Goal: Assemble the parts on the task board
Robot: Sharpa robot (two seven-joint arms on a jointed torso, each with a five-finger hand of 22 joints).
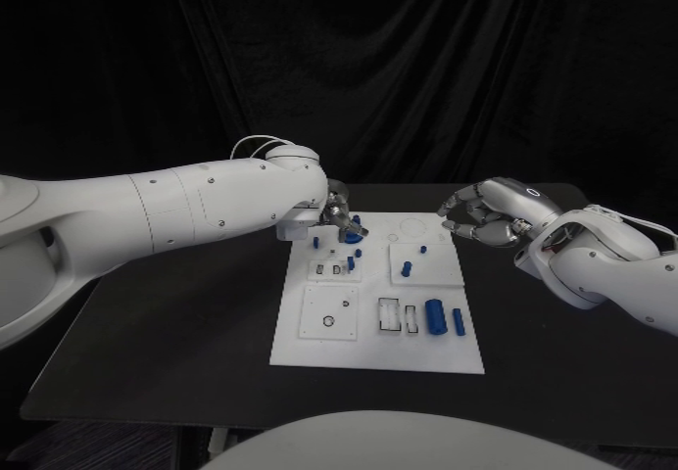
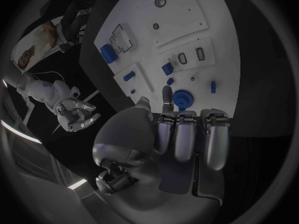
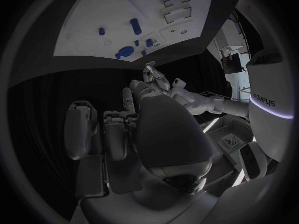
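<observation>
The white task board lies mid-table with several blue parts on it. My left hand hovers over the board's far left corner. In the left wrist view most fingers of that hand are curled in, and one outstretched fingertip sits right beside a round blue part, also seen as the round blue part. Nothing lies between thumb and finger. My right hand hangs at the board's far right edge, fingers curled, holding nothing. A blue cylinder and a thin blue pin lie near the front right.
Small blue pegs stand around the board's middle. Rectangular recesses and a square plate with a hole sit in the board's near half. Black table surrounds the board on all sides.
</observation>
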